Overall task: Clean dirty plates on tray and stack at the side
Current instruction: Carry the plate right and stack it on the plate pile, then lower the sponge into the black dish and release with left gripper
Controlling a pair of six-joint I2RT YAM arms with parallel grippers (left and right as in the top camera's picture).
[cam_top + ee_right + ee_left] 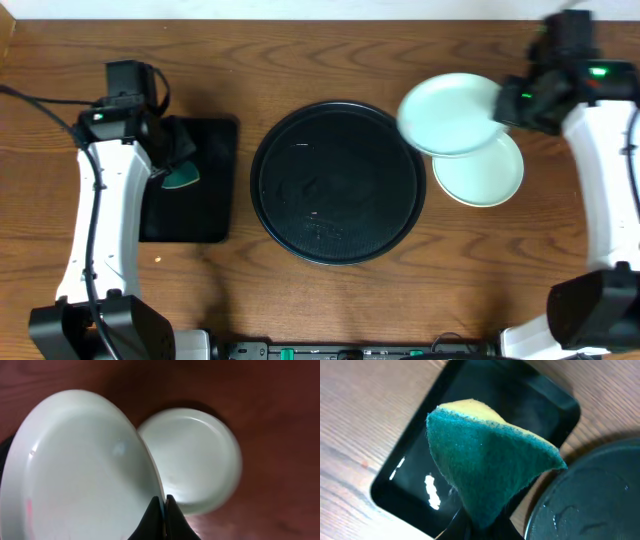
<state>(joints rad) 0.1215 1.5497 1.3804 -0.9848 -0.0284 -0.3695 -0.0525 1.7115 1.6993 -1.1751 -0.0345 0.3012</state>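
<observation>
- A brown wooden table point(300, 60) is pictured from overhead, with the round black tray point(337, 183) set at its middle.
- A first plate point(450, 113), pale mint, is pinched at its rim by the right gripper point(515, 100). The jaws are pressed onto the edge from both sides, with barely a gap between them.
- The first plate is shown raised and tilted. Its far edge overlaps the tray's upper right rim in the overhead view.
- A second plate point(480, 172) is laid flat on the table just right of the tray and is partly covered from above by the first plate. Whether the two touch cannot be told.
- In the right wrist view, the first plate point(80, 470) is seen left of the fingertips and the second plate point(195, 457) beyond them to the right.
- A green sponge point(182, 178) is clamped in the left gripper point(168, 160), jaws closed on it, over a small tray point(200, 210) left of the round one.
- The sponge's green face is turned to the left wrist camera, with yellow backing shown along its top edge.
</observation>
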